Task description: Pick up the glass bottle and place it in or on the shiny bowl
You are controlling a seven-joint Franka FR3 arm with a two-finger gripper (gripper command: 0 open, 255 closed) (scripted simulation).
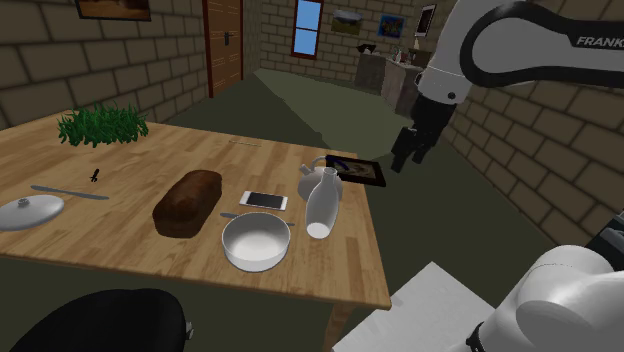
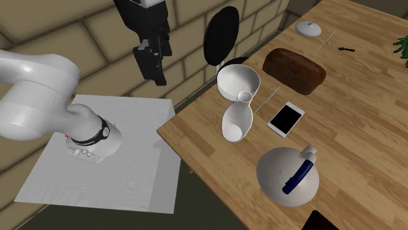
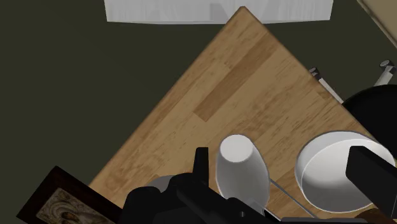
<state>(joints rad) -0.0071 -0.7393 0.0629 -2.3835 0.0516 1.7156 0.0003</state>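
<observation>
Gripper point(image 1: 408, 160) open w/ nothing in it, up in air, well apart from white bottle point(image 1: 323, 205). Bottle on wood table point(image 1: 130, 170), just beside white bowl point(image 1: 256, 241).

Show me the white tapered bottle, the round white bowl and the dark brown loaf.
White tapered bottle point(image 1: 323, 203): shoulder view, its body.
Round white bowl point(image 1: 256, 262): shoulder view, front wall.
Dark brown loaf point(image 1: 190, 196): shoulder view, its top.

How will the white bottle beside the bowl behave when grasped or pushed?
The white bottle looks smooth and rigid, so it may slip in a grasp. Its round body narrows to a neck, so it would probably roll if pushed. The bowl is close; a push might hit it.
</observation>
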